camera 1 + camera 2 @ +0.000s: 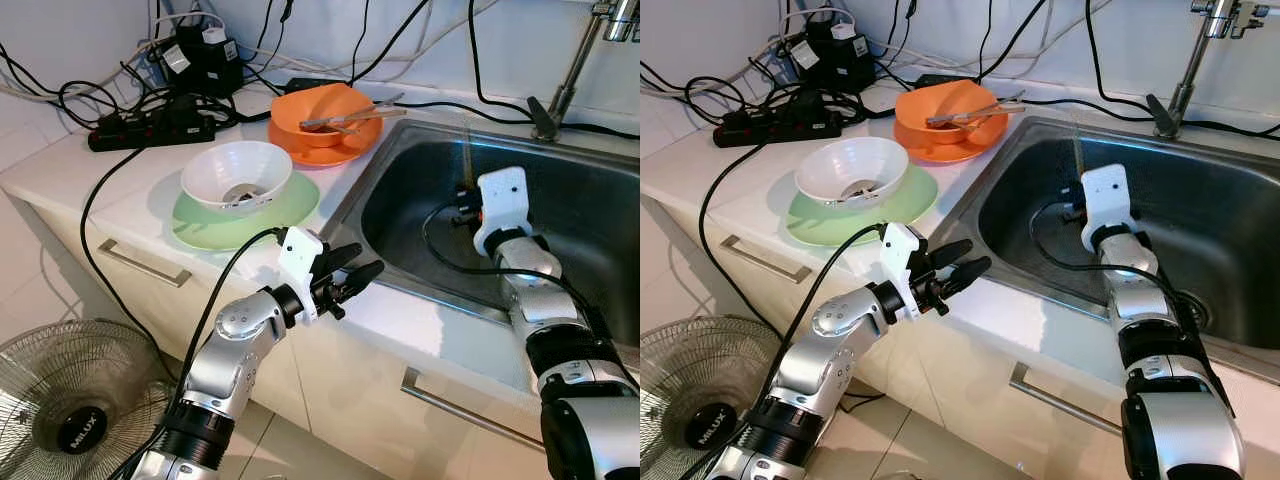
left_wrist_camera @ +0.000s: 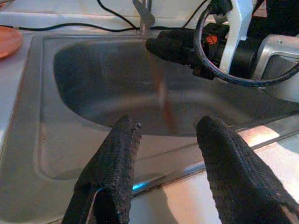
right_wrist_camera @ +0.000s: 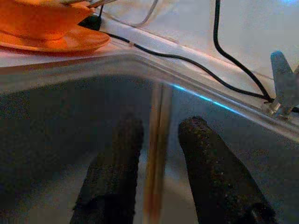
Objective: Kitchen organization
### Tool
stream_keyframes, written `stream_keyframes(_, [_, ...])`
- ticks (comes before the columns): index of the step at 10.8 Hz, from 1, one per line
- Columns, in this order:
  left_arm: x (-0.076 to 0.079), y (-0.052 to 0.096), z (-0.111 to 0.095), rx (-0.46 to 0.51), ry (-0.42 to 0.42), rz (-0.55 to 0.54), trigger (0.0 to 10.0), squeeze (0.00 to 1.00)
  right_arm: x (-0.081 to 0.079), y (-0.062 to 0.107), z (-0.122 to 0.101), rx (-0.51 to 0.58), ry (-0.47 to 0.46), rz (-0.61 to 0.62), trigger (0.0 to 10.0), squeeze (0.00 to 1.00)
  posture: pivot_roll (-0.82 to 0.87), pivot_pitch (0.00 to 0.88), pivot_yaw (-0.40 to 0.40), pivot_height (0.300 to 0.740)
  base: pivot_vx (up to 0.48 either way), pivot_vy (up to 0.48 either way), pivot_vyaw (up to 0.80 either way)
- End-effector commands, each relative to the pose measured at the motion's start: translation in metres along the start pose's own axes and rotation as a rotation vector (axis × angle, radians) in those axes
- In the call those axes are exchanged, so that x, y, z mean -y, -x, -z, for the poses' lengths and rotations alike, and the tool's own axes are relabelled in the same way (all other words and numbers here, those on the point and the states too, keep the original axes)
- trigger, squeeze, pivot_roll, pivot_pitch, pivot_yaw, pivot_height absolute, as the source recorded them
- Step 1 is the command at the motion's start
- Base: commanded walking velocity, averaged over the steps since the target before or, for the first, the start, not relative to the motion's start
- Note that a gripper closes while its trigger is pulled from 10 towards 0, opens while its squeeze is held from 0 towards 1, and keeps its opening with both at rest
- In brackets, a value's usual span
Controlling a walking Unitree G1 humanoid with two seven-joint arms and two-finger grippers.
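Observation:
My right gripper is down inside the steel sink, open around a pair of wooden chopsticks that stand upright between its fingers. My left gripper is open with nothing in it, hovering over the counter's front edge beside the sink's left rim. A white bowl with dark scraps sits on a green plate on the counter. Behind it, an orange bowl rests on an orange plate, and utensils lie across the bowl.
A faucet rises at the sink's back right. A black power strip, adapters and tangled cables crowd the back left of the counter. Drawer handles run below the edge. A fan stands on the floor at left.

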State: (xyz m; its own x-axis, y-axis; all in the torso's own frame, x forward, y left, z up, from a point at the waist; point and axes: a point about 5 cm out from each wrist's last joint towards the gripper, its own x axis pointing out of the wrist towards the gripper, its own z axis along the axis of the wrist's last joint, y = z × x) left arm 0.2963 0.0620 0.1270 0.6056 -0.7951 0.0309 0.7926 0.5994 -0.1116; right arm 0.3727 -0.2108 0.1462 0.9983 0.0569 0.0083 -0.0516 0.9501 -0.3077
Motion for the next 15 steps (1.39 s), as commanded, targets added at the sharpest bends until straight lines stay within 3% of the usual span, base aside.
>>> stream_keyframes(1, [0.002,0.001,0.002,-0.021,-0.003,0.018,10.0,0.0,-0.005,-0.003,-0.006,0.023,0.011,-0.015,10.0,0.63,0.07,0.0,0.092,0.74,0.0,0.0,0.0])
stream_keyframes(2, [0.003,0.001,0.002,-0.023,-0.004,0.02,10.0,0.0,-0.005,-0.003,-0.006,0.025,0.011,-0.017,10.0,0.57,0.07,0.0,0.092,0.74,0.0,0.0,0.0])
stream_keyframes(3, [0.003,0.001,0.003,-0.024,-0.008,0.02,10.0,0.0,-0.006,-0.004,-0.008,0.03,0.014,-0.018,10.0,0.0,0.07,0.0,0.091,0.74,0.0,0.0,0.0])
stream_keyframes(5, [0.003,0.0,0.001,-0.014,-0.019,0.008,10.0,0.0,-0.008,-0.005,-0.013,0.058,0.012,-0.022,10.0,0.0,0.07,0.0,0.092,0.74,0.0,0.0,0.0])
stream_keyframes(7, [0.003,-0.002,-0.001,0.019,-0.03,-0.031,10.0,0.0,-0.008,-0.003,-0.033,0.178,-0.008,-0.038,10.0,0.0,0.06,0.0,0.091,0.74,0.0,0.0,0.0])
stream_keyframes(8, [0.002,-0.003,-0.001,0.027,-0.037,-0.051,10.0,0.0,-0.008,0.003,-0.044,0.255,-0.017,-0.049,10.0,0.0,0.06,0.0,0.09,0.74,0.0,0.0,0.0])
stream_keyframes(10, [-0.003,-0.002,-0.002,0.045,-0.063,-0.111,10.0,0.0,-0.009,0.012,-0.048,0.3,-0.029,-0.052,10.0,0.0,0.05,0.0,0.088,0.74,0.0,0.0,0.0])
stream_keyframes(11, [-0.011,-0.001,-0.004,0.066,-0.095,-0.196,10.0,0.0,-0.012,0.028,-0.044,0.331,-0.078,-0.035,10.0,0.0,0.04,0.0,0.087,0.74,0.0,0.0,0.0])
stream_keyframes(15, [-0.013,0.0,-0.002,0.082,-0.101,-0.241,10.0,0.0,-0.027,0.059,-0.013,0.279,-0.141,-0.067,10.0,0.0,0.03,0.0,0.094,0.74,0.0,0.0,0.0])
